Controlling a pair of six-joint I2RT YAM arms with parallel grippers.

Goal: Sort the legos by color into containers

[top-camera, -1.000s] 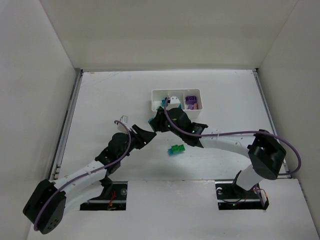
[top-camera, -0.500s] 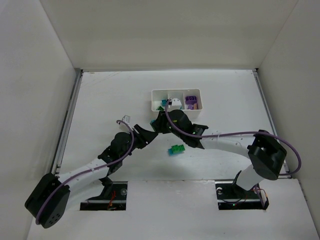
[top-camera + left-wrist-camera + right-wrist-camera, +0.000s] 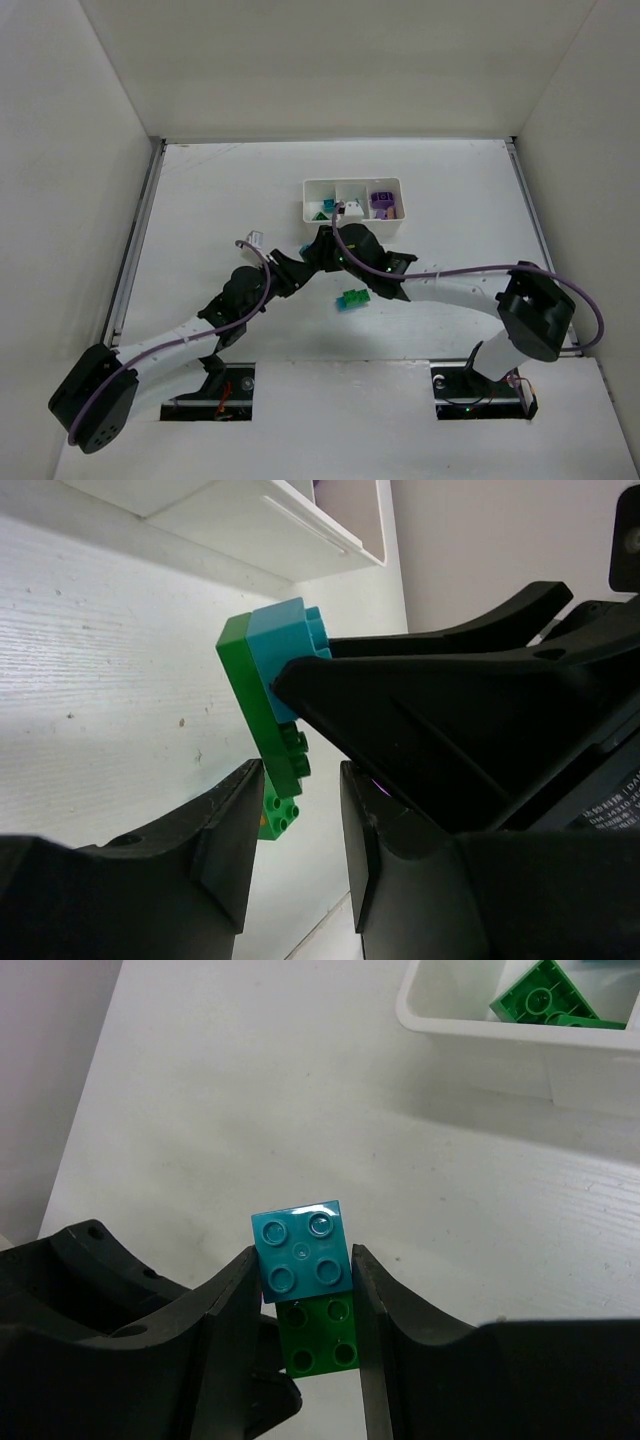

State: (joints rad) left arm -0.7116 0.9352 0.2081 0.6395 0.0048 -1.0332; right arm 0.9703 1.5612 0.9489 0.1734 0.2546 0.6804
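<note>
Teal brick [image 3: 301, 1251] and green brick [image 3: 318, 1332] were smooth, glossy moulded plastic. Right gripper fingers [image 3: 420, 1360] were matt black plastic. Tray [image 3: 470, 1030] was smooth white plastic with a slight sheen. Table [image 3: 250, 1110] was matt white with a fine streaky grain. Arm cable [image 3: 460, 268] had a smooth purple sheath.

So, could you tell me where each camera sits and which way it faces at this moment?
Top external: high behind the robot, looking down on the table and tray; the left arm and right arm show, bases at the bottom.
Left wrist: low over the table, facing the green-and-teal bricks with the tray beyond; the left gripper frames the bottom.
Right wrist: looking down at the table; the right gripper clamps those bricks.
Shared: both wrist views show those bricks and the tray.
</note>
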